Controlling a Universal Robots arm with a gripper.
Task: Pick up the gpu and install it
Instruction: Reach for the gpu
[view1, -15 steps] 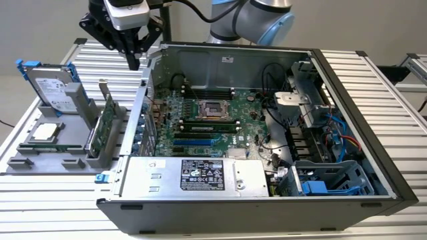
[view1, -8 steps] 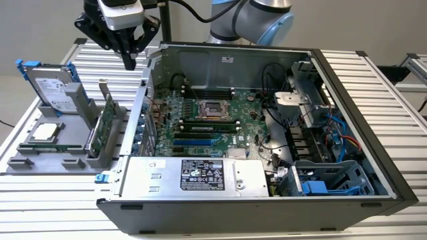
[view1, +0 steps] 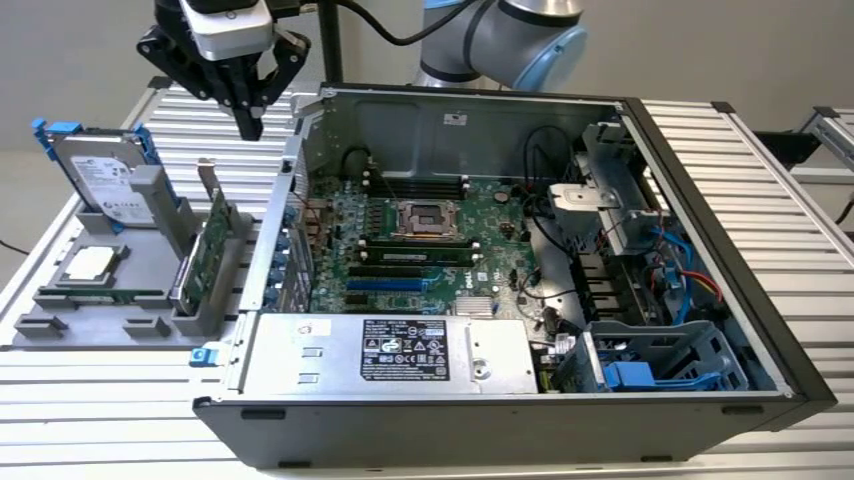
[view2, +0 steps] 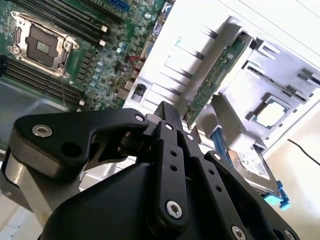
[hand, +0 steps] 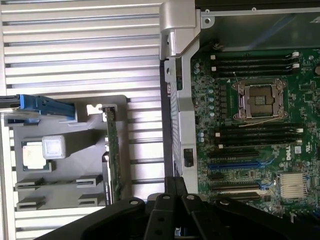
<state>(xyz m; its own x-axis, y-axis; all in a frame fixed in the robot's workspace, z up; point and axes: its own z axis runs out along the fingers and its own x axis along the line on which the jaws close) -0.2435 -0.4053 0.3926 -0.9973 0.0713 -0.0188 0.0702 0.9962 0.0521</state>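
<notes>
At the wrist: gripper (hand: 175, 181) fingers pressed together, nothing held. Beyond, gpu (hand: 114, 150) stands on edge in grey holder (hand: 75, 150), just beside open case (hand: 177, 100). Judgement: spread jaws, centre over card's top edge, descend plumb.

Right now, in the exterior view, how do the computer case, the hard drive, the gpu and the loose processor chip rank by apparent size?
1. computer case
2. hard drive
3. gpu, about as long as the drive but seen nearly edge-on, so these two are uncertain
4. processor chip
</notes>
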